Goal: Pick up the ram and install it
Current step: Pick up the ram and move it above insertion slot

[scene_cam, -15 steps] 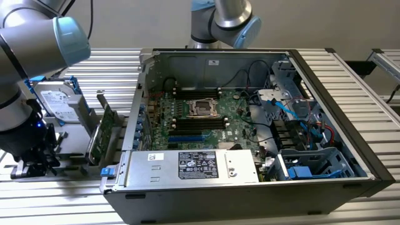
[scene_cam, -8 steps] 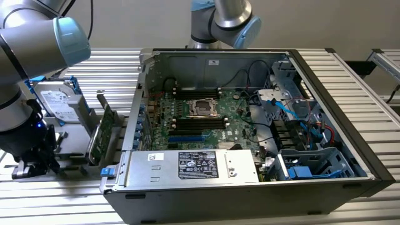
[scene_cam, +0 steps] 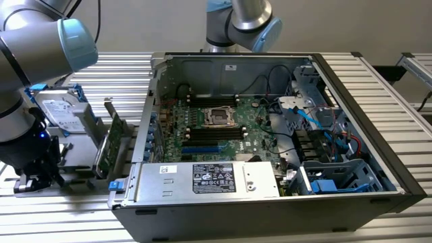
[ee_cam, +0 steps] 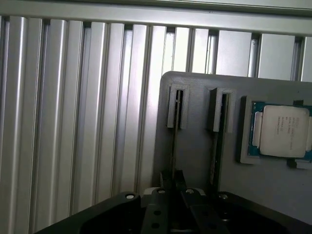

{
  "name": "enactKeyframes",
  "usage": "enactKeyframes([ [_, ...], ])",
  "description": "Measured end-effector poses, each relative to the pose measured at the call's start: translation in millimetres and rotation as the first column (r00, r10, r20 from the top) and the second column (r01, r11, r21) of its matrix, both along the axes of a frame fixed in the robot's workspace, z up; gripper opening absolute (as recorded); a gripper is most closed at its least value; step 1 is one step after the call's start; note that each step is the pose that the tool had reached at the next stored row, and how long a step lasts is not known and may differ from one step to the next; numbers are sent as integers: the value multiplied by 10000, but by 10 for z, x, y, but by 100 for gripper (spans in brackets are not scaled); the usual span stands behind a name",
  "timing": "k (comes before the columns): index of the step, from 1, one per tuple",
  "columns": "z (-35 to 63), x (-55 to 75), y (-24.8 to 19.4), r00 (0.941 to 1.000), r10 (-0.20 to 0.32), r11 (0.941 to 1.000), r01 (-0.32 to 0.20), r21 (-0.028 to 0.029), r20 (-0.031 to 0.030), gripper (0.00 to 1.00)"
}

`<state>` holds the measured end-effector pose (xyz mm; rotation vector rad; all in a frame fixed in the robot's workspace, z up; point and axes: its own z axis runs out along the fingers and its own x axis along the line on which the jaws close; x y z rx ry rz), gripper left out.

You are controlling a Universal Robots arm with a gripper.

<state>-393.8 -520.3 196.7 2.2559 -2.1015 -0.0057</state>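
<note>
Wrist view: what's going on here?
The arm's tool is down over the ram, a thin stick standing on edge in a slot of the grey holder on the slatted table. A second stick stands in the next slot, with a processor chip beside it. The ram is not lifted yet. The open computer case sits to the exterior view's right of the holder.

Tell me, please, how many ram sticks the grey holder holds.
2: one ram stick at the gripper, the second ram stick between it and the processor chip. Others may be hidden.
</note>
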Motion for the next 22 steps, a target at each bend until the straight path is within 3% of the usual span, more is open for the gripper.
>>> enactKeyframes([
  [14, 16, 1, 1, 10000, 0, 10000, 0, 4, -1, 14],
  [22, 342, 24, 0, 10000, 0, 10000, 0, 0, -73, 14],
])
